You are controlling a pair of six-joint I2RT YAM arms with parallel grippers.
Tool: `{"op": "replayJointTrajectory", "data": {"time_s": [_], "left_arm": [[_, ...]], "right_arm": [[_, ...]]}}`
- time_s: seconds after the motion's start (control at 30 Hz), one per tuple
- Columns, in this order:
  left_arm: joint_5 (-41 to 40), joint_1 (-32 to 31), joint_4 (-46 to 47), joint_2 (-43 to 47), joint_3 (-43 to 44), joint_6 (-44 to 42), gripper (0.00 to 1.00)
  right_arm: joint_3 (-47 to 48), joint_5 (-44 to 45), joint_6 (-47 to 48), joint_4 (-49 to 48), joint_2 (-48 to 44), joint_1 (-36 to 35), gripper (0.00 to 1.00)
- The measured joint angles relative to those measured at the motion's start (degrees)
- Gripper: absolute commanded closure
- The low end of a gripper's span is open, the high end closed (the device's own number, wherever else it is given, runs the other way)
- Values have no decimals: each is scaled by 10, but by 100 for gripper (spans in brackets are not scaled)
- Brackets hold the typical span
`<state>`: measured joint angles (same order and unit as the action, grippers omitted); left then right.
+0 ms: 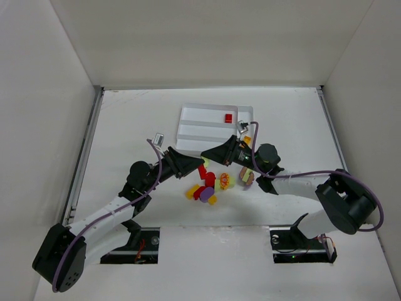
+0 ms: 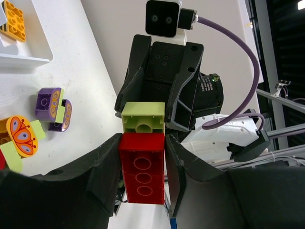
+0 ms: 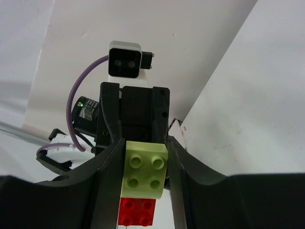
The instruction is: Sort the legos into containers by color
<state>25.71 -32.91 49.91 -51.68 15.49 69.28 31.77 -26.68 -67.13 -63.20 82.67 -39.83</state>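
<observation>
My left gripper (image 1: 195, 163) and right gripper (image 1: 209, 157) meet tip to tip above the table, just in front of the white tray (image 1: 207, 133). In the left wrist view my left gripper (image 2: 142, 140) is shut on a red lego (image 2: 142, 167). A lime lego (image 2: 143, 120) is joined to its far end. In the right wrist view my right gripper (image 3: 144, 145) is shut on that lime lego (image 3: 145, 174), with the red lego (image 3: 137, 212) below it. One red lego (image 1: 229, 117) lies in a tray slot.
Loose legos lie under and in front of the grippers: red (image 1: 208, 179), orange-yellow (image 1: 225, 182), purple (image 1: 204, 195), yellow (image 1: 191, 191), purple-and-lime (image 1: 247, 178). An orange brick (image 2: 12, 20) lies at the tray's near end. White walls enclose the table.
</observation>
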Motion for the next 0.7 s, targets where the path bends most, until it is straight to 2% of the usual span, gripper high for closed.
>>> {"op": "replayJointTrajectory", "data": {"time_s": [0.1,0.27,0.43,0.6,0.7], "left_arm": [[-3,0,0,0,0,-2,50],[-8,0,-4,0,0,-7,50],[-14,0,-5,0,0,-13,52],[-18,0,-5,0,0,-15,61],[-18,-2,-5,-3,0,-19,63]], "right_arm": [[0,2,0,0,0,1,61],[0,4,-9,-1,0,5,61],[0,8,-22,-3,0,15,61],[0,12,-28,-3,3,27,61],[0,14,-31,-4,10,27,61]]}}
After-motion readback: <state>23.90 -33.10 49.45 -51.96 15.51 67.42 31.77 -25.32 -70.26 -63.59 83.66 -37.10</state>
